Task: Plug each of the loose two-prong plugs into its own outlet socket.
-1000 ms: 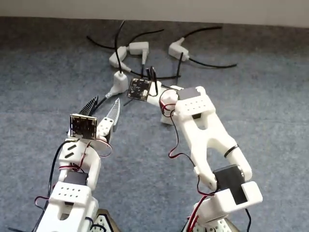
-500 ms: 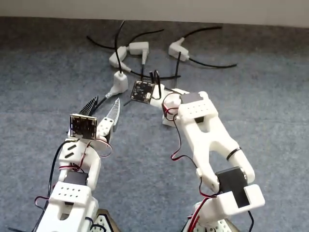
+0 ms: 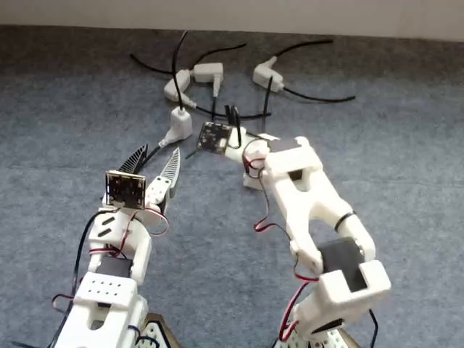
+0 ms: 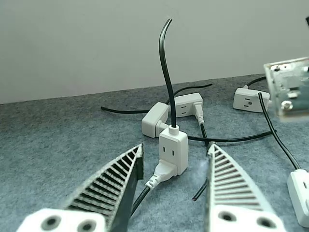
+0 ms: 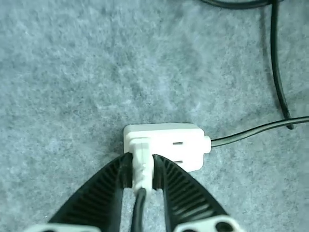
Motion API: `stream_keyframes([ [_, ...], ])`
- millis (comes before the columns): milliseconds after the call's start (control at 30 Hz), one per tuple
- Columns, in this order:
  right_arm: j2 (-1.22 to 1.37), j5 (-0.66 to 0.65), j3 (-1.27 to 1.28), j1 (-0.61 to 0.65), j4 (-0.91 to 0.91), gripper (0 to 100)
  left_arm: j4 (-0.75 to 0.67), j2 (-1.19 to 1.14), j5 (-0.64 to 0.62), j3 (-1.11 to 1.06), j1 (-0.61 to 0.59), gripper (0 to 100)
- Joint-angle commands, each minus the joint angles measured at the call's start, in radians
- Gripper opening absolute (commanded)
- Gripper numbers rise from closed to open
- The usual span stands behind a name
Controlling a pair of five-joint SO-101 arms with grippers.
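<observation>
The right gripper (image 5: pixel 141 170) had its fingers pinched narrow on a white two-prong plug (image 5: pixel 141 157), and the plug was butted against one face of an outlet socket (image 5: pixel 169 140) lying on the grey mat (image 5: pixel 72 72), near the middle and just short of the tangle of other cords. No prongs showed between plug and socket, so I took this for the seating step – nearly home, though I could not tell if it was fully in. The socket's own black cord (image 5: pixel 256 129) trailed off to one side.

The left gripper (image 4: pixel 176 149) hung low over the mat with its fingers spread wide and nothing in them. Just beyond it stood another socket (image 4: pixel 172 145) with a plug (image 4: pixel 163 173) at its lower end (that pair looked joined already).

Next, I judged, would be a straight push along the prongs – the loose socket could slide on the mat unless braced – and only then letting go. Three more white sockets (image 3: pixel 206 72) (image 3: pixel 267 72) lay farther back.
</observation>
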State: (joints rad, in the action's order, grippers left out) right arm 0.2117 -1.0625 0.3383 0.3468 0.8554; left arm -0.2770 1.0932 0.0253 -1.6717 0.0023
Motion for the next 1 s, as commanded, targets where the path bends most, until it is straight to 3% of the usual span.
stream_keyframes([
  [0,0.053,-0.005,-0.048,-0.027,0.061,0.6,0.006,0.007,0.003,-0.016,-0.007,21],
  [133,0.050,0.011,-0.065,-0.027,0.084,0.7,0.006,0.007,0.005,-0.016,-0.007,21],
  [200,0.042,0.104,-0.113,-0.028,0.081,4.2,0.006,0.007,0.005,-0.016,-0.007,21],
  [333,-0.004,0.290,-0.214,-0.053,0.082,28.6,0.006,0.007,0.005,-0.016,-0.007,21],
  [433,-0.036,0.308,-0.245,-0.051,0.088,41.5,0.006,0.007,0.005,-0.016,-0.007,21],
  [567,-0.068,0.359,-0.249,-0.015,0.206,39.2,0.006,0.007,0.005,-0.016,-0.007,21],
  [967,-0.041,1.100,-0.338,-0.013,0.182,35.5,0.006,0.008,0.005,-0.016,-0.007,21],
])
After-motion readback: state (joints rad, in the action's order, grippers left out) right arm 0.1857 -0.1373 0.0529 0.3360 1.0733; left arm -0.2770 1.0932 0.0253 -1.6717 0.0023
